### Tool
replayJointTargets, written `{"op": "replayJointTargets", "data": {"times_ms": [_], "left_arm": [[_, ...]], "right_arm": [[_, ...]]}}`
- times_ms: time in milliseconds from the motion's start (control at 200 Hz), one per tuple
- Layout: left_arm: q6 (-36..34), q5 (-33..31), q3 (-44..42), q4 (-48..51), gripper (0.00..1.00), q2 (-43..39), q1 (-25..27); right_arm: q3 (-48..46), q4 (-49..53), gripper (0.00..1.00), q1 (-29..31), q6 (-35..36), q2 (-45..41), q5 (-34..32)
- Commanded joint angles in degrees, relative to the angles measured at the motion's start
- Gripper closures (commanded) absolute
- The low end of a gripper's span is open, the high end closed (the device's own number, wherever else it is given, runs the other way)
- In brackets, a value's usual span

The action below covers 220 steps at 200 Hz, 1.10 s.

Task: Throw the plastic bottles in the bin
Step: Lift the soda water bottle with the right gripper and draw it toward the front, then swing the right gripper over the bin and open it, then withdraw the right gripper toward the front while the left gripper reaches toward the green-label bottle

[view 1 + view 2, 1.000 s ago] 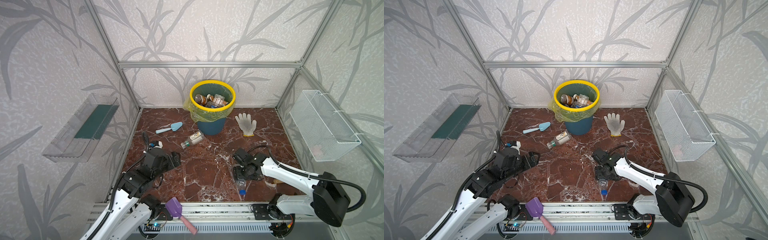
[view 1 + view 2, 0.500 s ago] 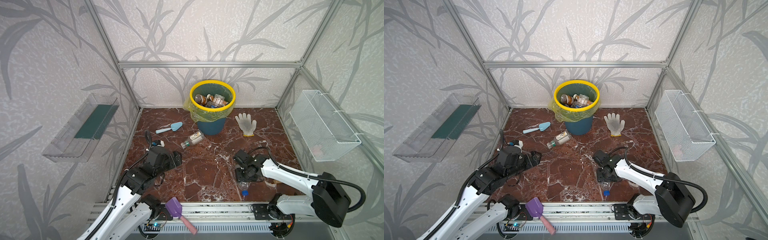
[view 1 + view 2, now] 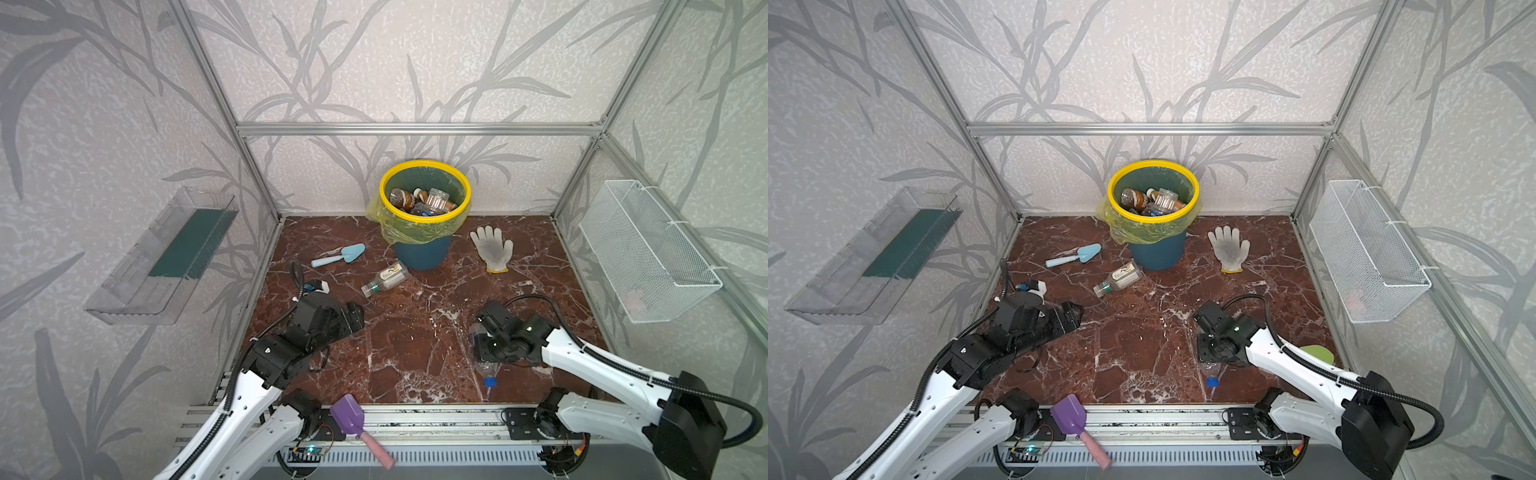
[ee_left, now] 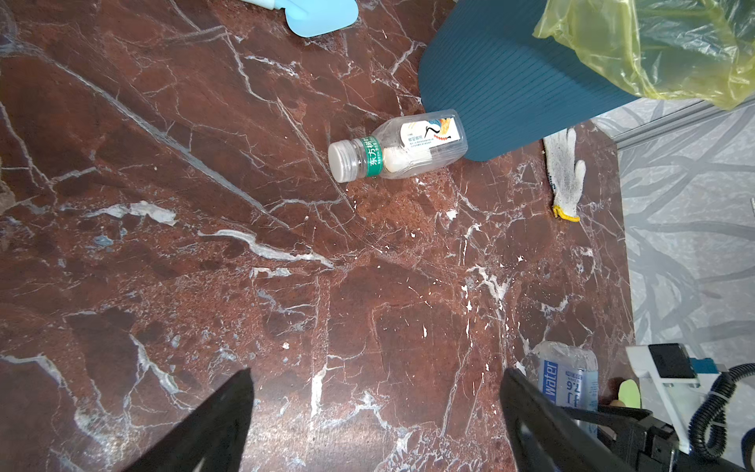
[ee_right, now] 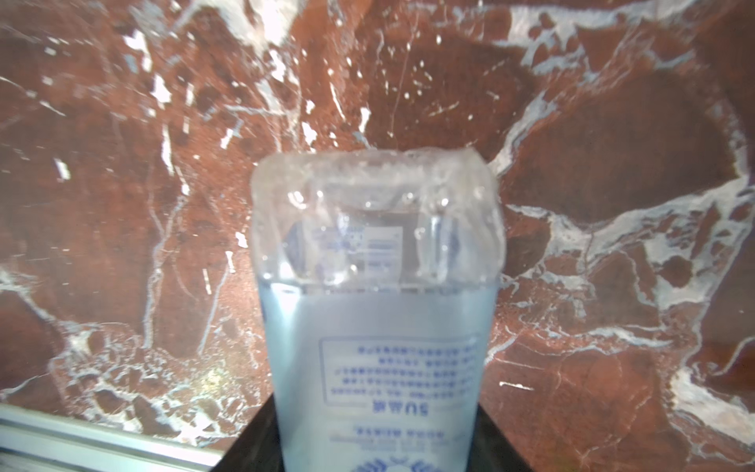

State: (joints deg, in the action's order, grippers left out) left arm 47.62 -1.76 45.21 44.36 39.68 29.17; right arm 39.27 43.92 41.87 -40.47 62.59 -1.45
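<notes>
Whereas a second ago the right gripper (image 3: 482, 353) hangs spread over the blue-labelled bottle (image 5: 376, 286), its jaws are now clenched on that bottle's body, the black fingers (image 5: 249, 445) pressing it from either side; the bottle has barely shifted, lying near the front rail on the marble floor (image 3: 415, 332) with its blue cap (image 3: 489, 381) toward the front edge; whether it has left the floor I cannot tell. Meanwhile the left gripper (image 4: 376, 376) has edged a little toward the middle; its jaws are spread wide, released, with only bare marble between them.

From its base at the front right, the right arm reaches inward, wrist bent so the gripper points down; the left arm stretches low from the front left, its gripper aimed toward the bin (image 3: 422, 257).

At the bin's foot, just beside its wall, a green-collared bottle (image 3: 384, 279) lies on its side; other bottles (image 3: 419, 199) already sit inside the bin, at the back of the floor.
</notes>
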Motion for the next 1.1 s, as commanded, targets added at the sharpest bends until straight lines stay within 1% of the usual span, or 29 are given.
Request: {"op": "replayJointTargets", "data": {"times_ms": [0,80,110,130,175,210,275,310,345,375,385,410,420,435,445,470,500,555,600,720,805,960,1095], "left_arm": [[0.5,-0.4,1.3,0.8,0.07,0.0,-0.3],[0.5,-0.7,2.1,1.2,0.06,0.4,-0.3],[0.4,-0.8,2.4,1.3,0.06,0.5,-0.3],[0.4,-0.8,2.7,1.3,0.06,0.7,-0.3],[0.3,-0.9,3.3,1.1,0.06,1.0,-0.3],[0.2,-0.8,3.7,1.0,0.06,1.4,-0.2],[0.1,-0.5,4.9,0.9,0.07,2.1,-0.2],[0.3,-0.6,5.6,1.2,0.07,2.7,-0.2],[0.4,-0.6,6.2,1.3,0.06,2.9,-0.2],[0.5,-0.7,6.7,1.3,0.06,3.0,-0.2],[0.5,-0.7,6.7,1.3,0.07,3.0,-0.2],[0.6,-0.7,6.9,1.2,0.07,3.0,-0.2],[0.7,-0.7,6.9,1.2,0.06,2.8,-0.2],[0.8,-0.8,7.0,1.0,0.07,2.8,-0.2],[0.8,-0.7,7.1,0.9,0.07,2.7,-0.2],[0.9,-0.8,7.0,0.7,0.07,2.4,-0.2],[0.9,-1.2,6.9,0.6,0.07,1.9,-0.2],[0.9,-2.3,6.7,1.1,0.07,0.9,-0.2],[0.7,-3.1,6.5,1.9,0.07,0.1,-0.2],[-0.2,-3.8,6.7,3.4,0.06,-0.8,-0.3],[-0.2,-4.0,6.0,3.6,0.06,-1.2,-0.3],[0.0,-3.6,4.0,2.3,0.06,-1.3,-0.3],[-1.1,-3.7,4.1,1.3,0.06,0.7,-0.3]], "right_arm": [[3.7,-0.5,0.44,-0.1,0.5,-3.6,-1.4],[9.8,-2.1,0.45,-0.6,2.5,-5.5,-4.0],[14.9,-2.2,0.45,-0.9,3.5,-4.7,-5.0],[18.0,-2.0,0.44,-1.2,6.3,-3.4,-5.4],[29.6,-1.0,0.42,-2.3,9.8,1.1,-5.3],[40.9,-0.3,0.4,-2.8,12.6,5.9,-5.2],[63.7,2.2,0.38,-3.5,16.9,16.9,-6.0],[80.2,5.5,0.35,-3.8,18.5,24.5,-6.7],[98.7,11.8,0.29,-4.5,19.2,33.8,-7.6],[117.1,19.0,0.22,-5.8,19.2,44.7,-7.3],[121.9,21.5,0.2,-6.3,18.6,47.8,-6.8],[139.0,27.1,0.18,-8.4,16.2,56.8,-4.8],[141.4,27.9,0.19,-9.3,14.8,59.2,-3.2],[137.9,26.8,0.16,-10.8,12.8,58.6,-1.3],[133.7,25.0,0.16,-11.8,11.5,57.2,0.1],[122.6,20.6,0.13,-12.9,9.5,53.1,0.9],[112.2,15.9,0.1,-13.0,9.4,47.8,-1.3],[99.7,9.3,0.08,-12.2,10.0,40.0,-4.4],[93.4,6.1,0.07,-12.1,10.1,34.8,-5.8],[79.7,4.3,0.07,-12.2,11.9,23.1,-8.5],[64.8,2.8,0.09,-12.2,11.5,14.2,-9.2],[40.6,1.5,0.09,-12.3,7.9,1.8,-7.9],[25.3,-0.5,0.11,-12.2,4.4,-5.4,-4.6]]}}
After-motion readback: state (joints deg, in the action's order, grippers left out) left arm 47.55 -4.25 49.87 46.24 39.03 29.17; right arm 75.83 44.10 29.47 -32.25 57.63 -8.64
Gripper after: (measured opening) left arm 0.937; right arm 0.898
